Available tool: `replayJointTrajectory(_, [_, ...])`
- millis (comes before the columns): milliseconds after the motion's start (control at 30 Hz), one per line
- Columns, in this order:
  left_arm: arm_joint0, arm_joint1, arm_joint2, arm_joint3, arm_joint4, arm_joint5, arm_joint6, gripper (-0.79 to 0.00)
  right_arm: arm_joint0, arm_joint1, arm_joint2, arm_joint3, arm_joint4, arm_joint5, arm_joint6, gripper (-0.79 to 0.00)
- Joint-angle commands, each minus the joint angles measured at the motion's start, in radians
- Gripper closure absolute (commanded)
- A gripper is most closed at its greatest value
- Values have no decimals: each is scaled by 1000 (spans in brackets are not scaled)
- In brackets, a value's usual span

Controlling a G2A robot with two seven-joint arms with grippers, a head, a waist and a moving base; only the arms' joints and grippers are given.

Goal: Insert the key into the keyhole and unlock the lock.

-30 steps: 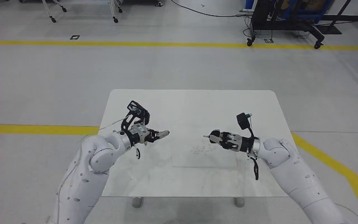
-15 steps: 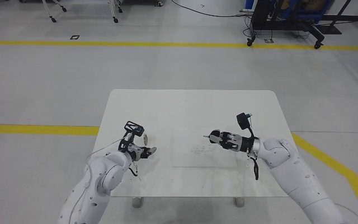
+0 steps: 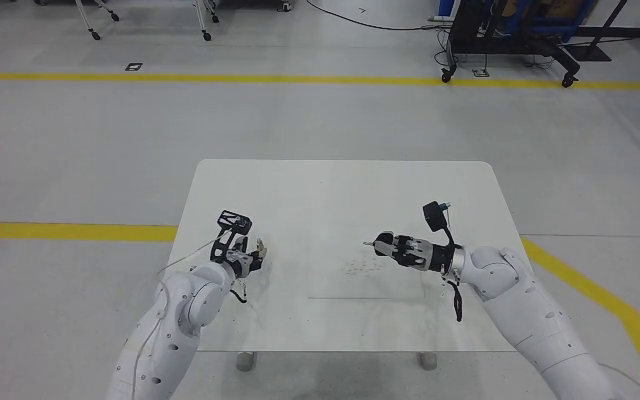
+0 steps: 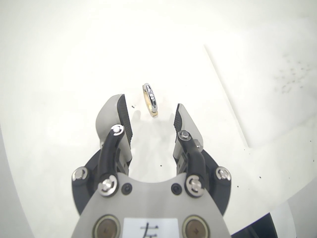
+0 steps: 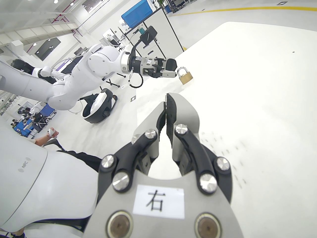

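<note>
Broad white counter (image 3: 340, 190) beneath both arms, peppered with dark specks (image 3: 358, 266) on the right arm's side. Left arm (image 3: 190, 300) bent in over the counter's near left part, with the left jaws about half open and the ribbed pads (image 4: 125, 115) facing each other across an open gap. Right arm (image 3: 500, 280) stretched over the counter's right half, well apart from the left, with the right jaws pressed together at the tips; no telling whether pinching anything thin. Small brass lock (image 4: 150, 99) with a silver shackle, standing on the counter, body down and shackle up, leaning a little in the right wrist view. Placed just ahead of the left jaws and in line with their gap, near end level with the two fingertips, far end past them. Seen edge-on from the left wrist, with bare counter on either side and neither pad touching. In the right wrist view, shackle just beside the nearer dark fingertip (image 5: 172, 64), contact there unclear. Well apart from the right jaws.
</note>
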Motion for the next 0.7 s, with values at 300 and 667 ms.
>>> replayJointTrajectory(300, [-60,-11,49,91,7,11,-3,-332,0,0,0,0,0,0,0,0])
replayJointTrajectory(667, [-129,-24,86,151,2,16,2,0,0,0,0,0,0,0,0,0])
